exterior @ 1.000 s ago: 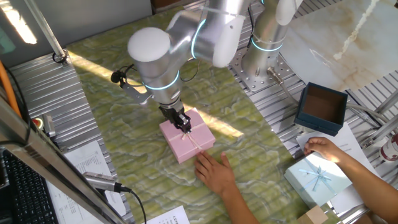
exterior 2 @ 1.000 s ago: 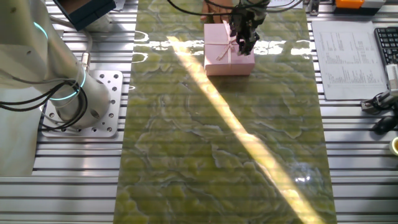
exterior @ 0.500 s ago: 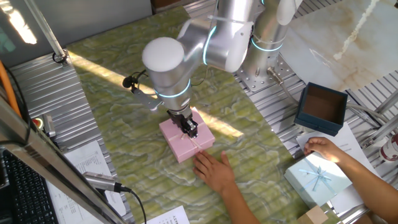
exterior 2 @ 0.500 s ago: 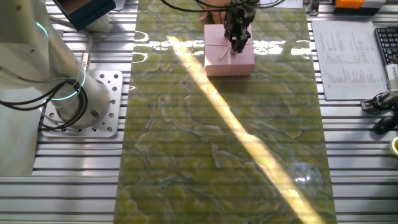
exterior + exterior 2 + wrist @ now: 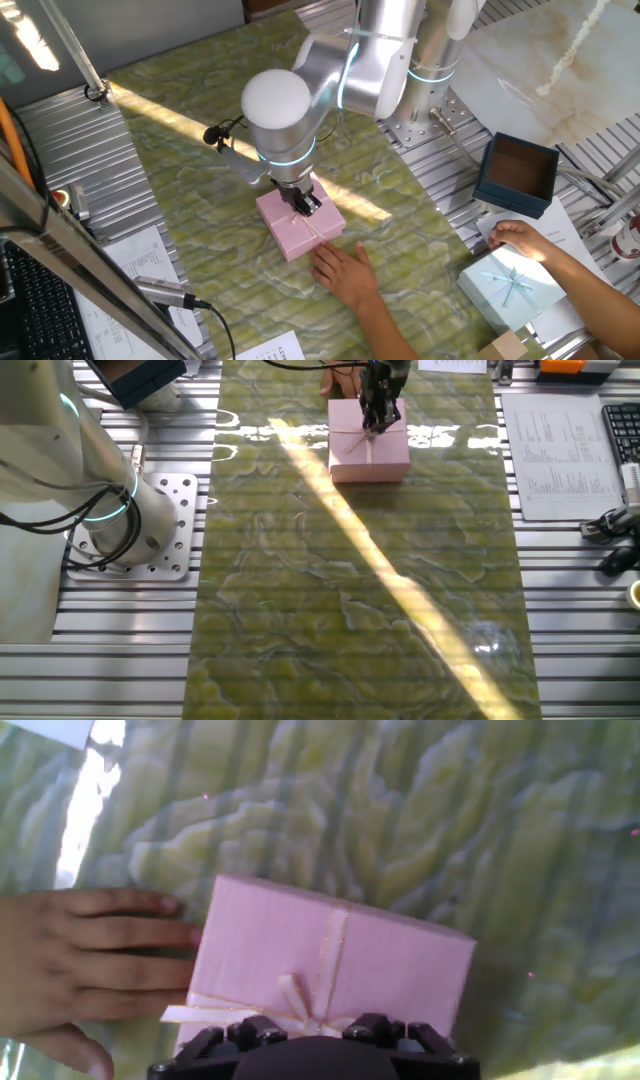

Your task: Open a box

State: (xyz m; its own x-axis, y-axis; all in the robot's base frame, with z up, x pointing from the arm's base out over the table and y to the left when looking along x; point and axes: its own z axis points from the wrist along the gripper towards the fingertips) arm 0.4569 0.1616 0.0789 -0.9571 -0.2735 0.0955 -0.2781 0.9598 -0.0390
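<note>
Near the middle of the green mat sits the box (image 5: pixel 300 224), lid still on, steadied by a person's hand (image 5: pixel 345 275) (presumably against sliding) while the gripper (image 5: pixel 307 204) hangs over its bow (image 5: pixel 300 1003), fingers partly open, whether closing or not unclear.

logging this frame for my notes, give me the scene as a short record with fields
box: pink box on the green mat, lid on, ribbon bow on top
gripper: gripper just above the lid near the bow; partly open; whether it is closing cannot be told
person's hand: hand flat on the mat, fingertips against the box's side
other boxes: light blue box with bow; open dark navy box
task status: lid not yet lifted
</note>
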